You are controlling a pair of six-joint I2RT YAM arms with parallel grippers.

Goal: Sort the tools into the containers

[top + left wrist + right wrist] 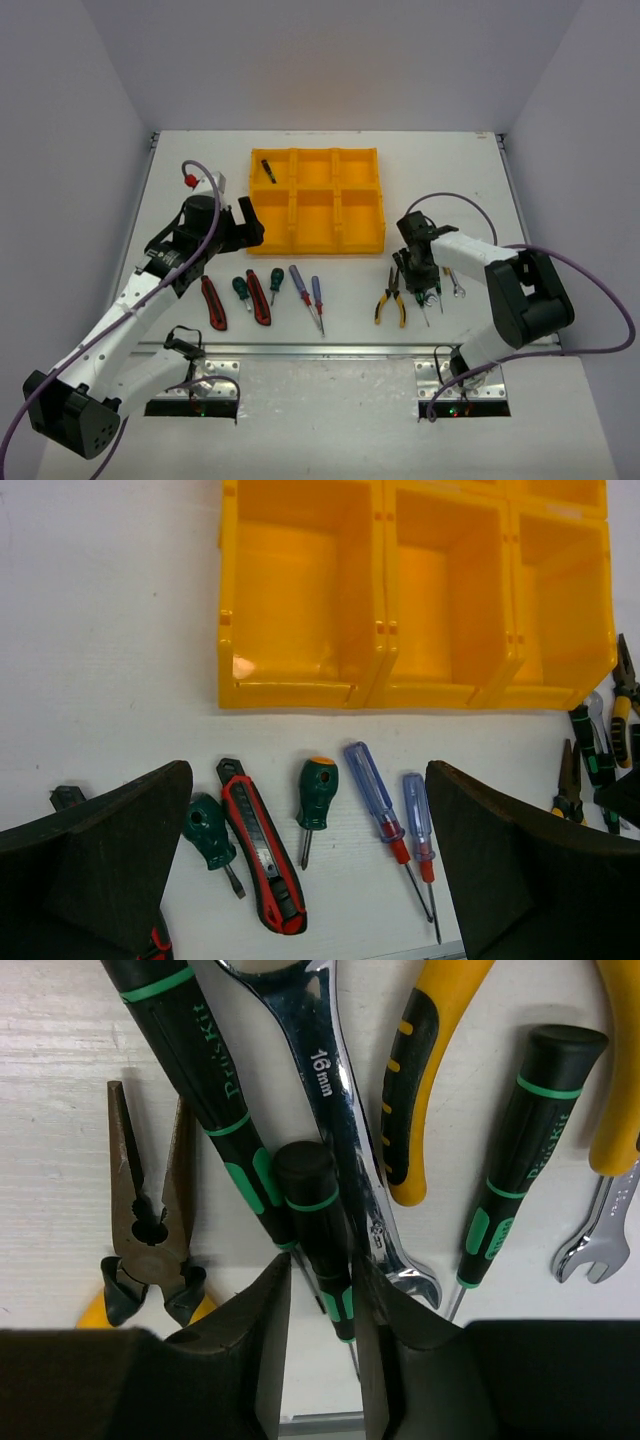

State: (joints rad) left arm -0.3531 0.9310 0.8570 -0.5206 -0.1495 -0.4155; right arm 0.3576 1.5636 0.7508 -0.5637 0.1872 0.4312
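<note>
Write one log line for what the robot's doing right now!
left gripper: open, empty | right gripper: around slim screwdriver | tray: one tool inside

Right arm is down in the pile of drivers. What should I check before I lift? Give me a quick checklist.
1. Right gripper straddles one slim driver: ok.
2. Jaws clamped firmly on it: cannot tell.
3. Neighbours clear of it: not ok; a second driver and the wrench lie right alongside it.
4. Left gripper open and empty: ok.
5. Yellow tray has free compartments: ok.
</note>
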